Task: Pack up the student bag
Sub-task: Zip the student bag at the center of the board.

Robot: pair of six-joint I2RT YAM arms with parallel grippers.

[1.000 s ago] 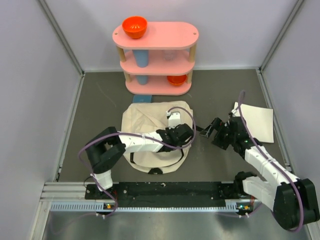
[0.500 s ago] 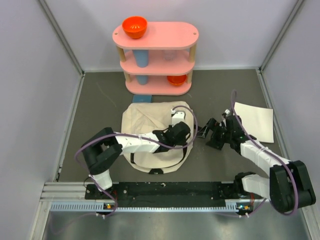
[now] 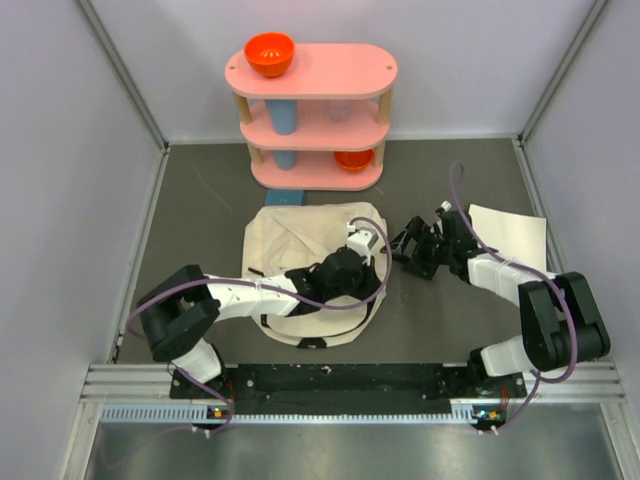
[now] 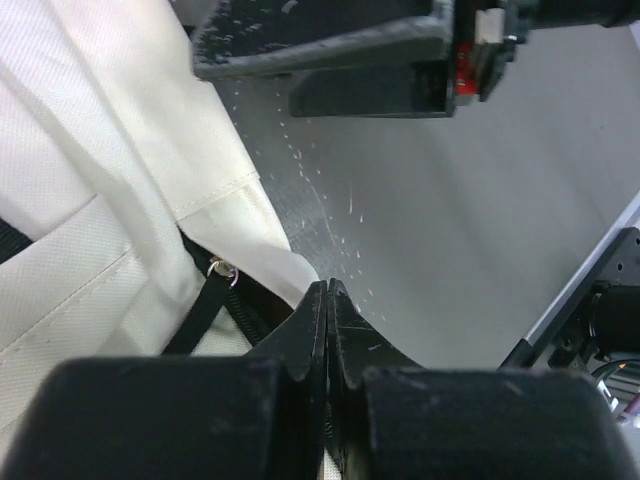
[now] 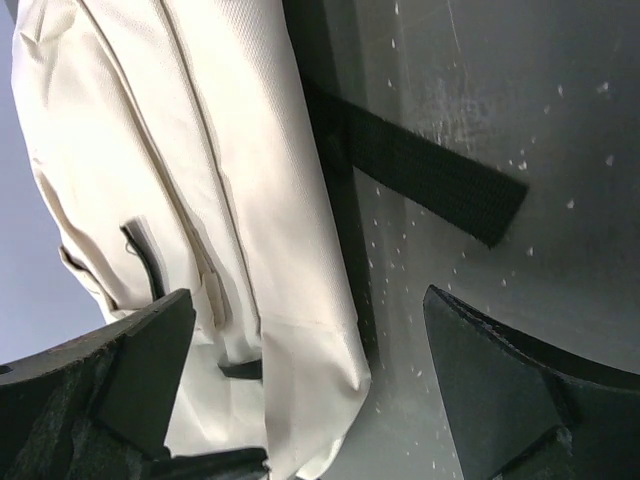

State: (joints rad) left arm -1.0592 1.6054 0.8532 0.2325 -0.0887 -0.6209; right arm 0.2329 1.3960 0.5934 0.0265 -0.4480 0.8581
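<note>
Student bag [image 3: 288,236] unmoved; open right hand [image 3: 403,247] now nearer its edge.

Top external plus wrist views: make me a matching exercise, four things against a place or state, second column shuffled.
Things:
1. student bag
2. orange bowl
3. left pincer
4. right pincer

Place or state:
A. on the top level of the pink rack
B. shut
C. lying flat mid-table
D. open

Pairs: 1-C, 2-A, 3-B, 4-D
</note>
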